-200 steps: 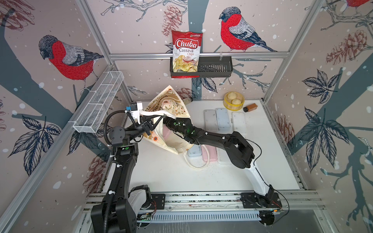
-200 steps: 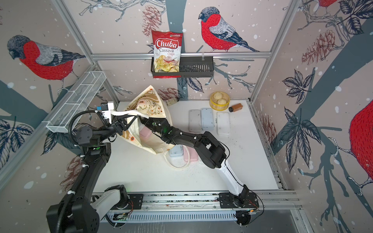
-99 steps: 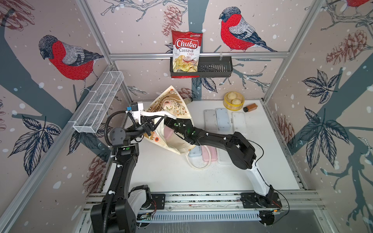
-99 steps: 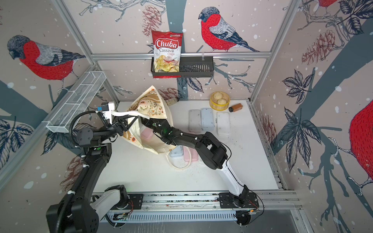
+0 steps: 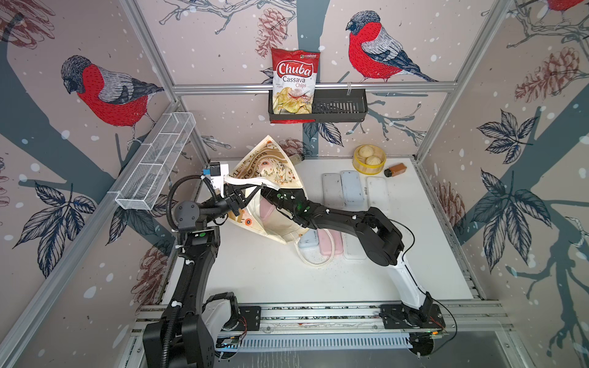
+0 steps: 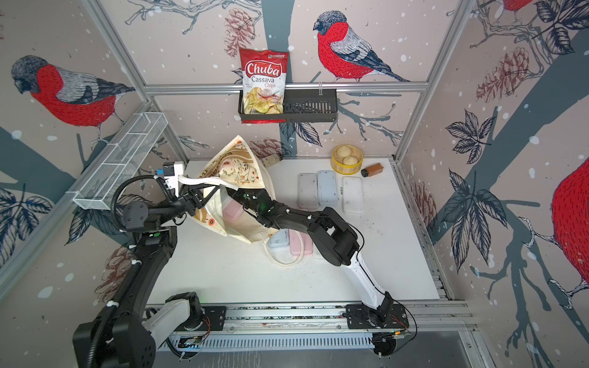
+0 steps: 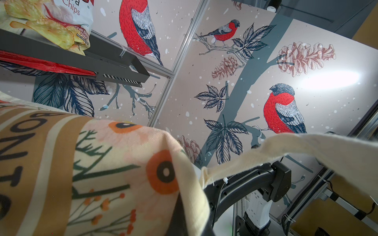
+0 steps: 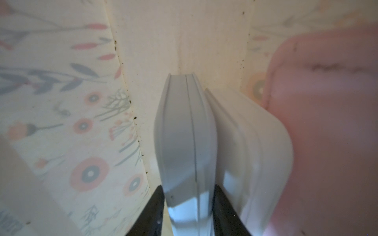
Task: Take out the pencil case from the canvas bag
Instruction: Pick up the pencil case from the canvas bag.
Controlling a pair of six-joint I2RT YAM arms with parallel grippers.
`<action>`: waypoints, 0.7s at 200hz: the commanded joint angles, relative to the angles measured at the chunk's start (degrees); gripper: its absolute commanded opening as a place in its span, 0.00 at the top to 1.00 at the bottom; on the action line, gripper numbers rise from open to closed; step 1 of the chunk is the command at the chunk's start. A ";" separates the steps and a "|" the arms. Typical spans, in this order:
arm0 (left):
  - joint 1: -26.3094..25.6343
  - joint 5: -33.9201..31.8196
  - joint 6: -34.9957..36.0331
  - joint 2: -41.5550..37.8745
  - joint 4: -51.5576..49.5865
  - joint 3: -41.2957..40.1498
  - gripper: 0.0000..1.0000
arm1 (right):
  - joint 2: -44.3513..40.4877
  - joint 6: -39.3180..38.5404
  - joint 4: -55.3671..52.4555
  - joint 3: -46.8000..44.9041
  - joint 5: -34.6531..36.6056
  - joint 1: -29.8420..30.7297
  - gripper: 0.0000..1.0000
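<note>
- Table (image 5: 255, 270): white. It carries the canvas bag (image 5: 274, 169) at its rear left and six loose cases (image 5: 350, 191), three in a far row and three beside the bag's mouth.
- Canvas bag: floral side uppermost and partly raised. The lower handle (image 5: 314, 259) lies slack on the table, and the upper handle (image 5: 245, 183) is drawn taut toward the left arm.
- Right arm (image 5: 350, 220): reaches through the mouth, with its wrist inside the cloth.
- Contents, in the right wrist view: a grey pencil case (image 8: 184, 132) stands on edge against the bag's inner seam. A white case (image 8: 245, 143) touches its side, and a pink case (image 8: 327, 122) lies beyond that.
- Left tool (image 5: 242, 197): pressed together on the bag at the upper handle, propping the mouth open.
- Right tool (image 8: 189, 190): deep in the bag, pinching the grey pencil case, with one finger against each flat side.
- Step in hand, as judged: the grasp inside the bag; removal is not yet done.
- The next move calls for a straight withdrawal through the mouth with the handle held high. The white neighbour may drag along, or the cloth may snag.
</note>
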 commanded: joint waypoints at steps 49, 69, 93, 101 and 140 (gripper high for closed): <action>1.11 -0.68 2.03 -0.94 5.93 1.07 1.00 | -5.01 -1.47 1.89 -3.25 2.76 -0.36 0.69; 2.03 -1.88 2.30 -0.85 5.05 1.06 1.00 | -6.49 -2.22 1.83 -4.34 3.39 -0.16 0.70; 3.53 -3.60 2.22 -0.29 4.06 1.03 1.00 | -8.77 -2.67 1.75 -6.68 4.58 0.09 0.71; 4.00 -3.98 1.91 0.00 4.07 1.08 1.00 | -9.69 -2.67 1.64 -7.67 4.87 0.11 0.71; 5.35 -5.13 1.31 1.08 3.93 0.91 1.00 | -13.66 -5.61 -0.40 -10.99 6.32 1.34 0.73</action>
